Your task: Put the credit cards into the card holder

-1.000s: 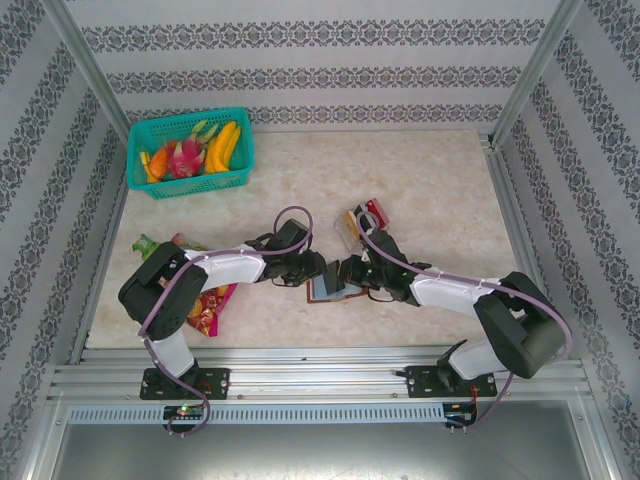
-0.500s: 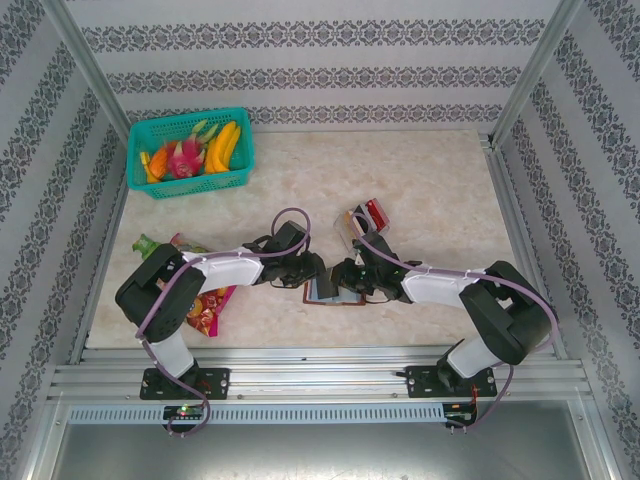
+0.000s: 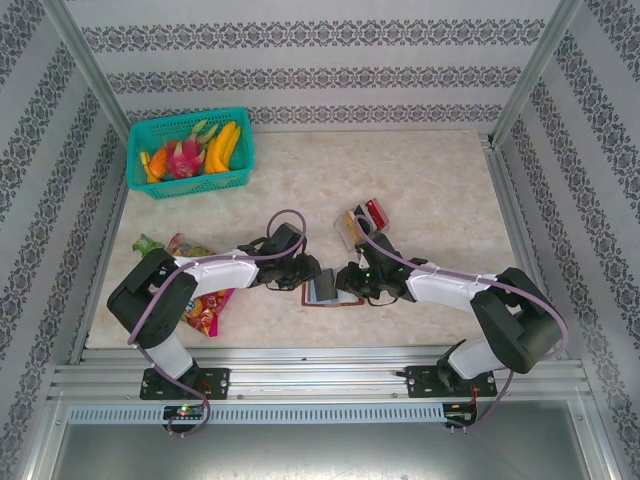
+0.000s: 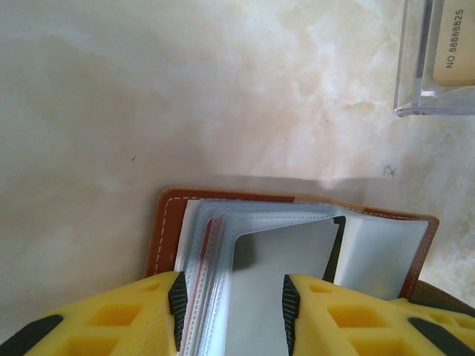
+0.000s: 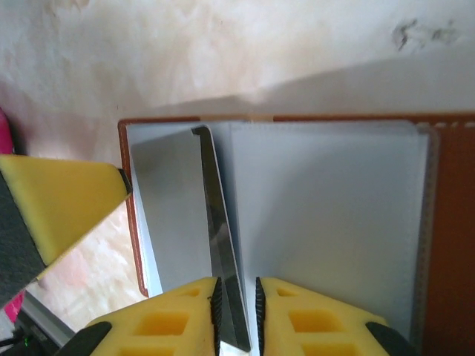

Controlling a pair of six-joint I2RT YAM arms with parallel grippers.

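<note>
The card holder [image 3: 322,293] lies open between the arms. The left gripper [image 4: 231,304] is over its sleeve pages with jaws set part-way, and the right gripper [image 5: 236,305] has narrow jaws parted around a dark card's edge at a sleeve mouth. Judged progress: one insertion is under way, and further credit cards [image 3: 366,216] wait in the clear stand [image 4: 419,89] just beyond the holder.
</note>
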